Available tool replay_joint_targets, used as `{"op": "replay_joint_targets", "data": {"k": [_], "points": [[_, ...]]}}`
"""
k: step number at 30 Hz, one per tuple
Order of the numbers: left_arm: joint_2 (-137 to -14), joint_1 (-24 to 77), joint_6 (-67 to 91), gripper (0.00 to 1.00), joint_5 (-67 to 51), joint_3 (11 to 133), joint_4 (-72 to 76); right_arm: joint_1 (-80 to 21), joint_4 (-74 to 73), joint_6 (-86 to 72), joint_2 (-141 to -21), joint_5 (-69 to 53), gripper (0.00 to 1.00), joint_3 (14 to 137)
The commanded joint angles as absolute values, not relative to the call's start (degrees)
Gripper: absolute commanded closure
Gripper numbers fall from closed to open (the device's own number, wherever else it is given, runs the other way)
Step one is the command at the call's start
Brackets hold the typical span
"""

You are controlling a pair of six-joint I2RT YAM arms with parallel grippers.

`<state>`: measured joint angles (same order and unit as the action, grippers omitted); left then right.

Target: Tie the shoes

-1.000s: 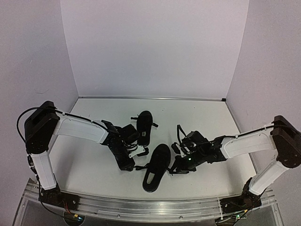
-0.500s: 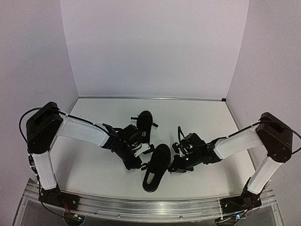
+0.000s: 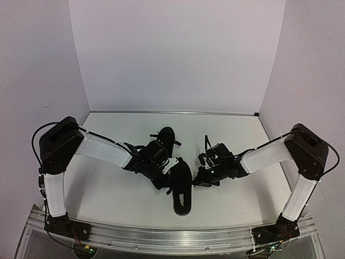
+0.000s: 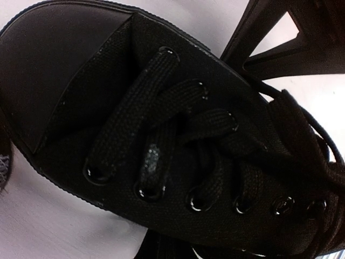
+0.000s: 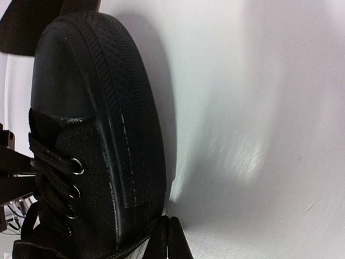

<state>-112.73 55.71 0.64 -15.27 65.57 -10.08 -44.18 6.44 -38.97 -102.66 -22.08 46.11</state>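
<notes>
The nearer of the black shoes (image 3: 182, 191) lies between my two grippers, its long axis running toward the table's front edge. My left gripper (image 3: 168, 183) presses against its left side. In the left wrist view the laced top of this shoe (image 4: 161, 135) fills the frame; the fingers are lost in the dark below it, and what they pinch is hidden. My right gripper (image 3: 197, 181) sits at the shoe's right side. Its tips (image 5: 166, 221) are shut together beside the sole rim (image 5: 113, 124), with a thin black lace (image 5: 137, 243) running into them. The other shoe (image 3: 167, 136) lies farther back, partly behind the left wrist.
White walls close the table on three sides, the back wall (image 3: 172, 65) beyond the far shoe. A metal rail (image 3: 172, 240) runs along the front edge by the arm bases. Part of the right gripper (image 4: 280, 38) shows at the top right of the left wrist view.
The left gripper has shut and pushed in against the near shoe. Both arms have drawn closer together, and the shoe has swung so its heel end points more to the right.
</notes>
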Motion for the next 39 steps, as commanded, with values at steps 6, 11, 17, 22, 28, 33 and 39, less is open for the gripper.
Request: {"op": "replay_joint_targets", "data": {"k": [6,11,17,22,28,33,39], "points": [[-116.77,52.93,1.99,1.0,-15.41,71.64,-3.13,-41.8,7.37,-36.85,-106.6,-20.3,1.0,52.3],[-112.23,51.52,1.97,1.0,-13.96,69.57,-6.01,-41.78,5.67,-37.22,-102.83,-19.57,1.0,51.41],[-104.91,51.12,2.2,1.0,-9.97,66.6,-11.52,-41.73,3.01,-38.13,-94.04,-18.91,1.0,47.13],[-99.93,50.6,2.79,1.0,-7.96,64.39,-14.55,-41.68,-0.5,-38.16,-87.03,-17.03,1.0,45.6],[-94.55,46.46,8.19,1.0,-3.3,60.65,-18.26,-39.1,-9.82,-39.41,-75.72,-7.28,1.0,42.51],[-90.14,44.83,11.67,1.0,0.54,55.75,-18.04,-38.07,-11.41,-40.88,-71.19,-6.39,1.0,37.45],[-94.29,44.92,11.98,1.0,-7.85,54.76,-14.7,-38.25,1.19,-39.44,-81.32,-15.95,1.0,34.12]]}}
